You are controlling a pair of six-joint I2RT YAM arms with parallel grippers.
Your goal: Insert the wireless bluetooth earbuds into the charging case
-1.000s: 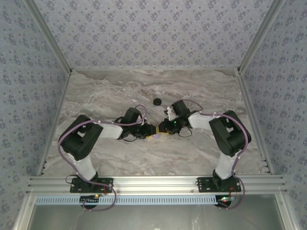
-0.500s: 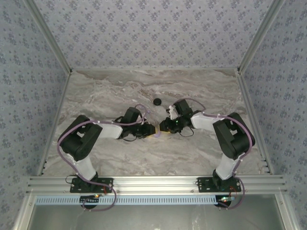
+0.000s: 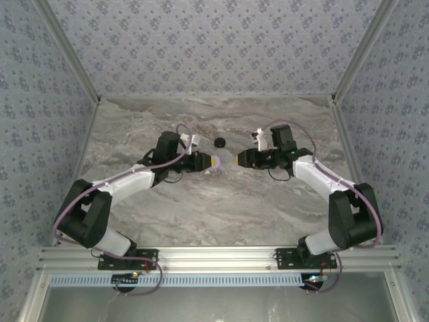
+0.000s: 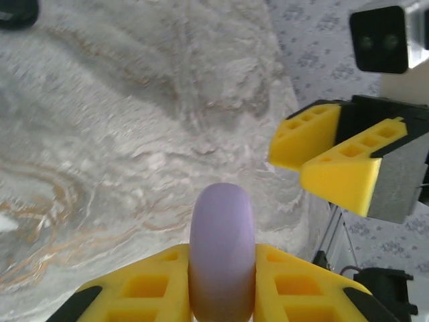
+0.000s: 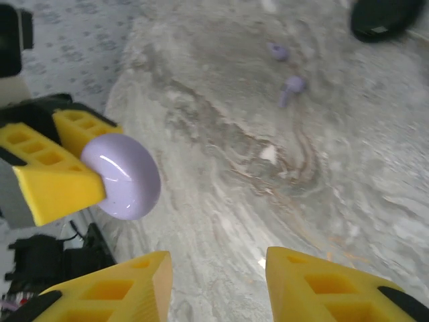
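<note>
The charging case [image 4: 222, 221], a round pale lavender puck, stands on edge between the yellow fingers of my left gripper [image 4: 222, 258], which is shut on it above the marble table. In the top view the left gripper [image 3: 212, 161] faces my right gripper [image 3: 240, 159] across a small gap. My right gripper [image 5: 218, 282] is open with nothing between its fingers, and the case [image 5: 124, 176] hangs ahead of it to the left. Two tiny purplish pieces [image 5: 291, 86], seemingly the earbuds, lie on the table beyond.
A black round disc [image 3: 219, 142] lies on the marble table [image 3: 201, 208] just behind the two grippers; it is also at the top right of the right wrist view. Patterned walls and metal rails enclose the table on three sides.
The right gripper has opened and drawn back to the right, off the case. The left arm has stretched out toward the back and keeps the case.
</note>
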